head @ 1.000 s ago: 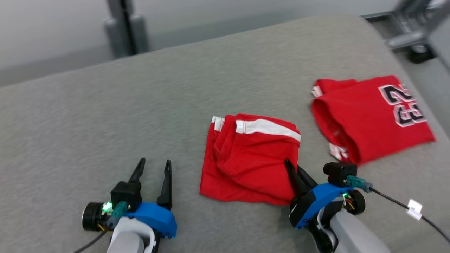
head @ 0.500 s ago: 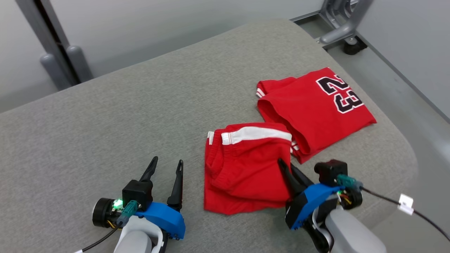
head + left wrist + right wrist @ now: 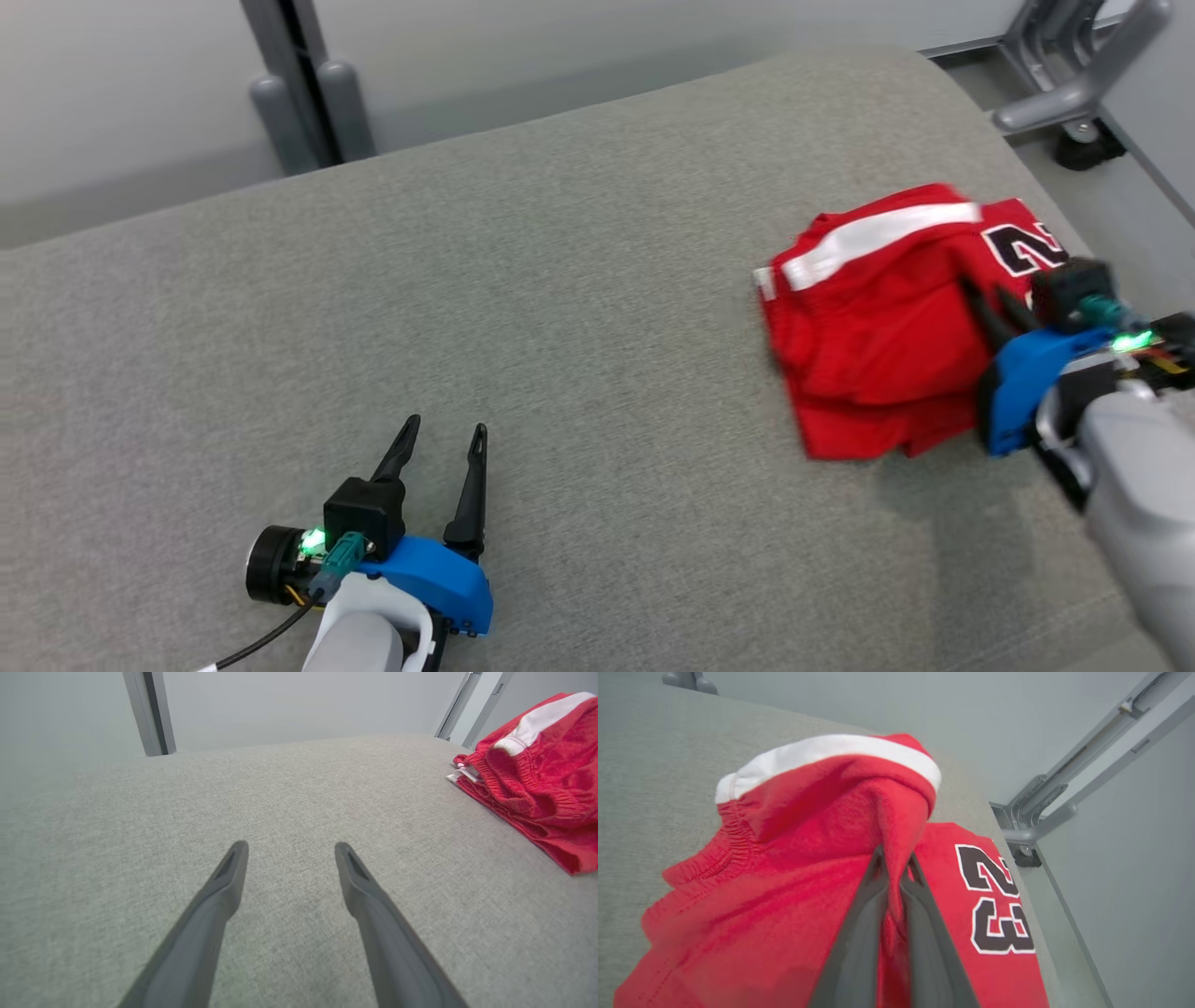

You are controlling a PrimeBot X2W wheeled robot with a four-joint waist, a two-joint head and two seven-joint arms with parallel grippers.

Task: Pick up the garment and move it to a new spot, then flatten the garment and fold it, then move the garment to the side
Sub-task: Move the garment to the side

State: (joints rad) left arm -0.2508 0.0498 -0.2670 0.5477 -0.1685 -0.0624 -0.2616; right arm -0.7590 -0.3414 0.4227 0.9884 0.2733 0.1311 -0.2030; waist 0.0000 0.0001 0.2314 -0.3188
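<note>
Jaws, right gripper (image 3: 895, 856): clamped tight on a pinched-up fold of the red shorts (image 3: 868, 345); the cloth tents up to the tips.
Jaws, left gripper (image 3: 445, 429): spread wide, holding nothing, fingers low over the table (image 3: 560, 280), pointing toward its far edge.
Table: grey woven cover. The far edge runs across the top of the head view and rounds off at the far right corner.
Right edge: close behind the right gripper, with floor beyond it.
Open room: a broad bare stretch of grey cover from the left gripper across the middle to the shorts, and back to the far edge.
Beyond the edges: a grey post (image 3: 299, 93) behind the far edge; a metal frame leg (image 3: 1074, 84) off the far right corner.
Shorts: at the table's right side, white side stripe on the far side, folded in layers. The right part lies over the jersey (image 3: 1022, 247). The near hem casts a shadow on the cover.
Jersey: red, flat under the shorts and fingers, with the number 23 showing just right of the fingers in the right wrist view.
Shorts to left gripper: well apart.
</note>
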